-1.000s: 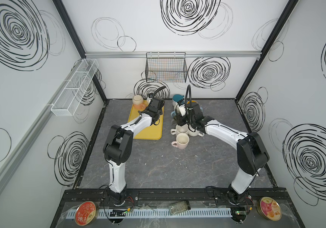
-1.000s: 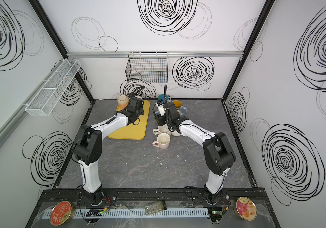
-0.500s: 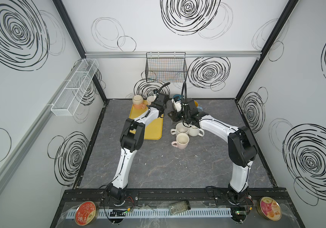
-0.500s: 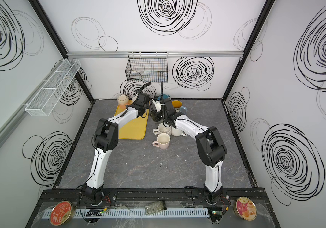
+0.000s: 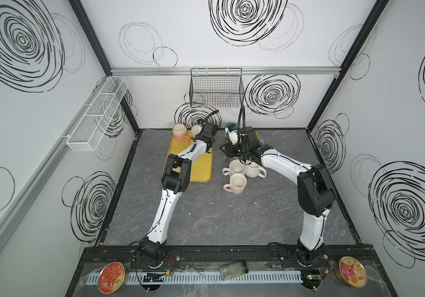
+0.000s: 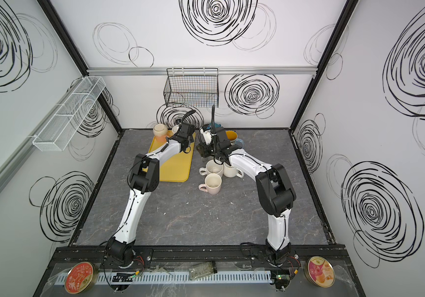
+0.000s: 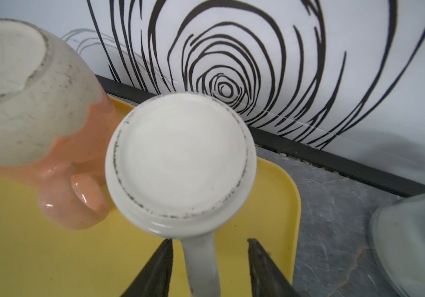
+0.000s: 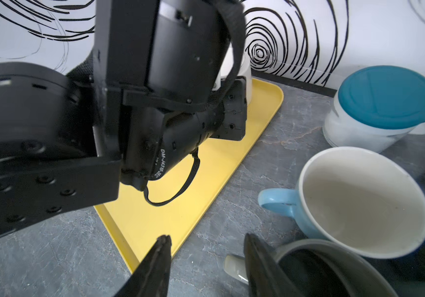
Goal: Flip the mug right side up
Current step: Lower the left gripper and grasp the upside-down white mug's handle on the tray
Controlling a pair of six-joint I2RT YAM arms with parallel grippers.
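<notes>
mugs on yellow tray (image 7: 26,257): two, both bottom up
white mug (image 7: 180,159): tray's far corner, beside peach mug (image 7: 72,159); scuffed ring on base
left gripper (image 7: 209,241): narrowly parted astride its handle
right gripper (image 8: 206,239): parted, empty

left end effector (image 7: 209,241): jaws apart | right end effector (image 8: 206,236): jaws apart | arms outstretched

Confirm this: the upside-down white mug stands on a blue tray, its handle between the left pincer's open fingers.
Wrong colour: the left wrist view shows the upside-down white mug on a yellow tray, its handle between the open fingers of the left pincer.
</notes>
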